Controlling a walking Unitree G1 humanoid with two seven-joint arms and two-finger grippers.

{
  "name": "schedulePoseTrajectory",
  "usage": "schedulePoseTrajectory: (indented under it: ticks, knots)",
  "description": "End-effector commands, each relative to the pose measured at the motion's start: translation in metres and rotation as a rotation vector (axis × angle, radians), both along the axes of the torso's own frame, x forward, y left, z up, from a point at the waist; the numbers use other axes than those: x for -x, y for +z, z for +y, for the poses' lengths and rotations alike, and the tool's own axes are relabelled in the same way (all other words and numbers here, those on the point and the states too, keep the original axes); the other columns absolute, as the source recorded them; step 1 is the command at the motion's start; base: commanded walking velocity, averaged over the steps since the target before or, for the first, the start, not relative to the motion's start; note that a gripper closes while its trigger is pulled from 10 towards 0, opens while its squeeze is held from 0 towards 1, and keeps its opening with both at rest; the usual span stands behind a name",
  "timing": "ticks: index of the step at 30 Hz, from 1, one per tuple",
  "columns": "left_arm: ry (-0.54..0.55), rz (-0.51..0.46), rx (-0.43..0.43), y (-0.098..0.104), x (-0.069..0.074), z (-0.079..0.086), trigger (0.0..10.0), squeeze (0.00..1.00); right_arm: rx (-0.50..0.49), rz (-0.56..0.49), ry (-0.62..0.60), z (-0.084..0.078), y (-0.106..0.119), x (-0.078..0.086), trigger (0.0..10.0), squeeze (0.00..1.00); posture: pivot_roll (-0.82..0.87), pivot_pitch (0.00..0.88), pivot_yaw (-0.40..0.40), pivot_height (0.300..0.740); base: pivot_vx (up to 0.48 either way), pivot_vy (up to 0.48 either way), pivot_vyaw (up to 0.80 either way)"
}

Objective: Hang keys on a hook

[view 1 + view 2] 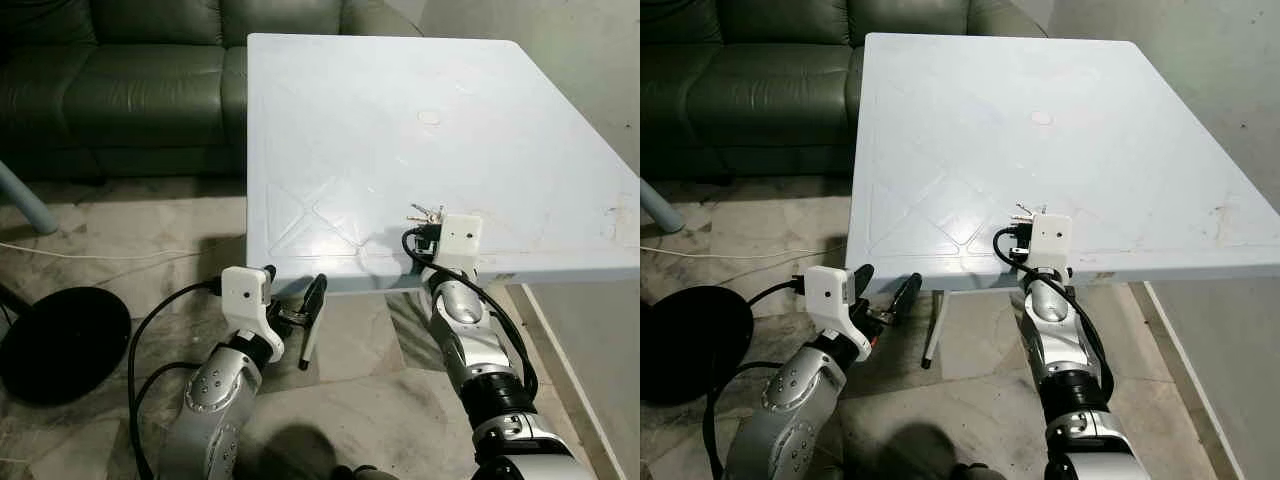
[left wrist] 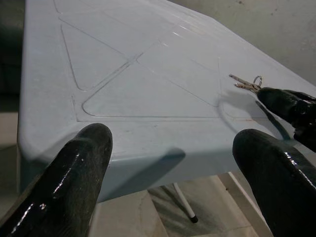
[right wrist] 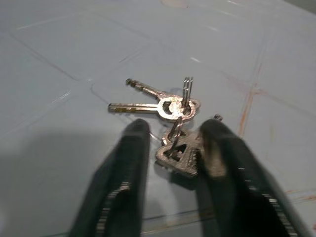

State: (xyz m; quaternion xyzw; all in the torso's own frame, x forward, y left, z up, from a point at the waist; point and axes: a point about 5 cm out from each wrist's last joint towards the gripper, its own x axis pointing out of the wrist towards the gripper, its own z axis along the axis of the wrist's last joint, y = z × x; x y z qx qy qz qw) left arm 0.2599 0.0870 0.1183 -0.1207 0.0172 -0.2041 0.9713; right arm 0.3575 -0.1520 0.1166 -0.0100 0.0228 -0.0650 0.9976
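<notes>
- I have the right gripper (image 3: 170,148) at the near edge of the pale blue table (image 1: 380,120), its two black fingers (image 3: 126,173) lying low over the tabletop.
- The keys (image 3: 168,111) lie on the table surface directly at the right fingertips. In the right wrist view I count two long keys pointing away from the fingers, one broader key head between the fingers, and a ring standing upright above them.
- Right gripper state: fingers narrowly parted, one on each side of the broad key head. Both fingers appear to touch or nearly touch it; I cannot tell whether the grip is firm. The keys rest on the table, not lifted.
- In the left eye view the keys (image 1: 425,213) show just beyond the white wrist housing (image 1: 461,235) of the right arm, near the table's front edge.
- I hold the left gripper (image 2: 170,173) level with and just in front of the table's near left corner, off the surface. Its fingers (image 2: 64,182) are spread wide apart with nothing between them.
- From the left wrist view the keys (image 2: 245,84) and the right fingertip (image 2: 286,103) are visible across the table.
- Surroundings: a dark green sofa (image 1: 120,80) behind the table, a black round base (image 1: 60,345) on the tiled floor (image 1: 130,235) to the left.
</notes>
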Motion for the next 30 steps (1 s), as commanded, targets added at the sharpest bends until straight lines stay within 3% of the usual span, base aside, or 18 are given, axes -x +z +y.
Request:
schedulePoseTrajectory:
  ticks: [1, 3, 4, 5, 6, 7, 19, 20, 21, 22, 23, 25, 26, 27, 28, 30]
  knots:
    - [-0.006, -0.006, 0.003, 0.0021, 0.0023, -0.0043, 10.0, 0.0, 0.021, -0.005, -0.023, -0.0062, -0.0026, 0.0021, 0.0, 0.0, 0.06, 0.174, -0.104, 0.732, 0.0, 0.0, 0.0]
    - [-0.007, -0.005, 0.004, 0.0021, 0.0022, -0.0048, 10.0, 0.0, 0.031, -0.022, -0.025, -0.0066, -0.0015, 0.0028, 0.0, 0.0, 0.06, 0.174, -0.104, 0.732, 0.0, 0.0, 0.0]
    - [-0.012, -0.006, 0.004, 0.0022, 0.0021, -0.0058, 10.0, 0.0, 0.023, -0.002, -0.022, -0.0061, -0.0035, 0.0031, 1.5, 0.0, 0.05, 0.169, -0.101, 0.732, 0.0, 0.0, 0.0]
    - [-0.015, -0.007, 0.003, 0.0023, 0.0019, -0.0064, 10.0, 0.0, 0.019, 0.005, -0.021, -0.0061, -0.0043, 0.0032, 7.7, 0.0, 0.05, 0.169, -0.101, 0.732, 0.0, 0.0, 0.0]
    - [-0.017, -0.007, 0.002, 0.0024, 0.0017, -0.0067, 10.0, 0.0, 0.016, 0.009, -0.022, -0.0061, -0.0048, 0.0033, 9.7, 0.0, 0.05, 0.169, -0.101, 0.732, 0.0, 0.0, 0.0]
    - [-0.019, -0.008, 0.003, 0.0026, 0.0011, -0.007, 10.0, 0.0, 0.016, 0.011, -0.02, -0.0062, -0.005, 0.0033, 10.0, 0.0, 0.05, 0.163, -0.097, 0.732, 0.0, 0.0, 0.0]
    - [-0.026, -0.009, 0.001, 0.0021, 0.0008, -0.0081, 10.0, 0.0, 0.021, 0.013, -0.015, -0.0074, -0.0057, 0.0034, 10.0, 0.0, 0.05, 0.156, -0.097, 0.732, 0.0, 0.0, 0.0]
    - [-0.026, -0.009, 0.003, 0.0022, 0.0009, -0.0082, 10.0, 0.0, 0.023, 0.009, -0.01, -0.007, -0.0051, 0.0032, 7.8, 0.0, 0.05, 0.156, -0.097, 0.732, 0.0, 0.0, 0.0]
    - [-0.026, -0.009, 0.003, 0.0022, 0.0009, -0.0082, 10.0, 0.0, 0.023, 0.009, -0.01, -0.007, -0.0051, 0.0032, 7.8, 0.0, 0.05, 0.156, -0.097, 0.732, 0.0, 0.0, 0.0]
    - [-0.026, -0.009, 0.004, 0.0022, 0.0009, -0.0082, 10.0, 0.0, 0.024, 0.009, -0.007, -0.0065, -0.0049, 0.003, 6.4, 0.0, 0.05, 0.156, -0.097, 0.732, 0.0, 0.0, 0.0]
    - [-0.025, -0.009, 0.004, 0.0021, 0.001, -0.0084, 10.0, 0.0, 0.024, 0.009, -0.006, -0.0065, -0.005, 0.003, 6.4, 0.0, 0.05, 0.151, -0.101, 0.732, 0.0, 0.0, 0.0]
    - [-0.025, -0.009, 0.004, 0.0021, 0.0011, -0.0086, 10.0, 0.0, 0.023, 0.01, -0.005, -0.0067, -0.0051, 0.003, 4.6, 0.0, 0.05, 0.151, -0.101, 0.732, 0.0, 0.0, 0.0]
    - [-0.024, -0.009, 0.005, 0.0023, 0.0011, -0.0086, 10.0, 0.0, 0.023, 0.008, -0.001, -0.0063, -0.0048, 0.003, 2.0, 0.0, 0.05, 0.152, -0.1, 0.732, 0.0, 0.0, 0.0]
    - [-0.024, -0.009, 0.005, 0.0023, 0.0011, -0.0086, 10.0, 0.0, 0.023, 0.008, -0.001, -0.0063, -0.0048, 0.003, 2.0, 0.0, 0.05, 0.152, -0.1, 0.732, 0.0, 0.0, 0.0]
    - [-0.024, -0.009, 0.006, 0.0022, 0.0011, -0.0087, 10.0, 0.0, 0.025, 0.004, 0.0, -0.006, -0.0046, 0.0031, 0.4, 0.0, 0.05, 0.15, -0.1, 0.732, 0.0, 0.0, 0.0]
    - [-0.024, -0.009, 0.005, 0.0022, 0.0011, -0.0087, 10.0, 0.0, 0.025, 0.005, 0.0, -0.006, -0.0047, 0.0032, 0.9, 0.0, 0.05, 0.15, -0.1, 0.732, 0.0, 0.0, 0.0]
